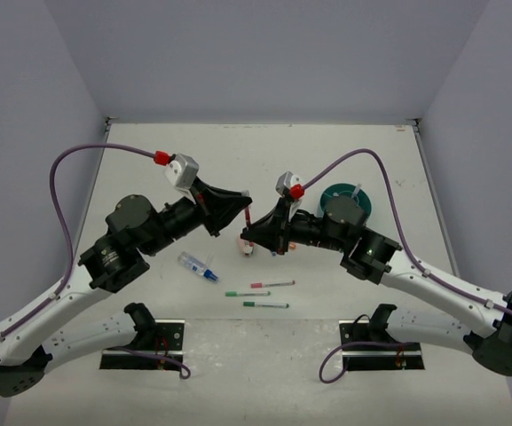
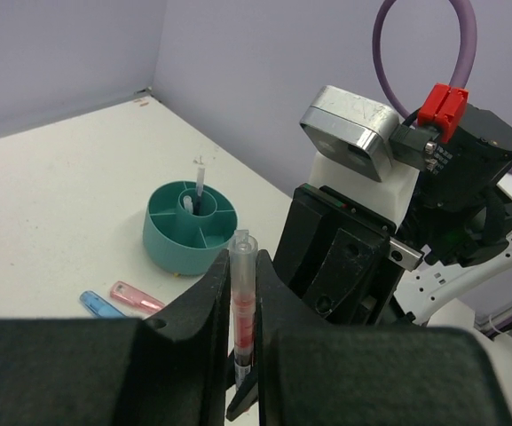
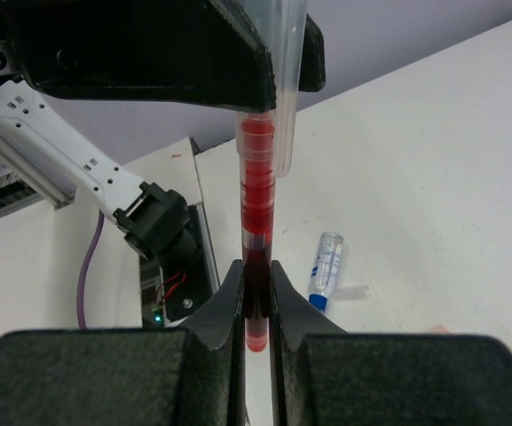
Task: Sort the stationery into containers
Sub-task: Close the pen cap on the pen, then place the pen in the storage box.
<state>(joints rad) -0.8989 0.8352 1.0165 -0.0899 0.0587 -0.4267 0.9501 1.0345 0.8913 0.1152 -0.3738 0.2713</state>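
Near the teal cup (image 2: pixel 174 250), on its left and in the air, the red-filled tube (image 3: pixel 257 204) is pinched by both left fingers (image 2: pixel 204 297) and right fingers (image 3: pixel 227 306). It seems a handover; next, one must release.

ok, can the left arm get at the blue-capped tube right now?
Probably not yet: left hand is shut on the red-filled tube, which the right hand also grips. The blue-capped tube lies unobstructed nearby.

My left arm (image 1: pixel 56 306) and right arm (image 1: pixel 446 282) are white near the bases and black at the round joints. A purple cable (image 2: pixel 465 40) runs to each wrist, with a red plug (image 2: pixel 442 105) beside a silver camera (image 2: pixel 349 131). My left gripper (image 1: pixel 248 209) and right gripper (image 1: pixel 248 237) are matte black.
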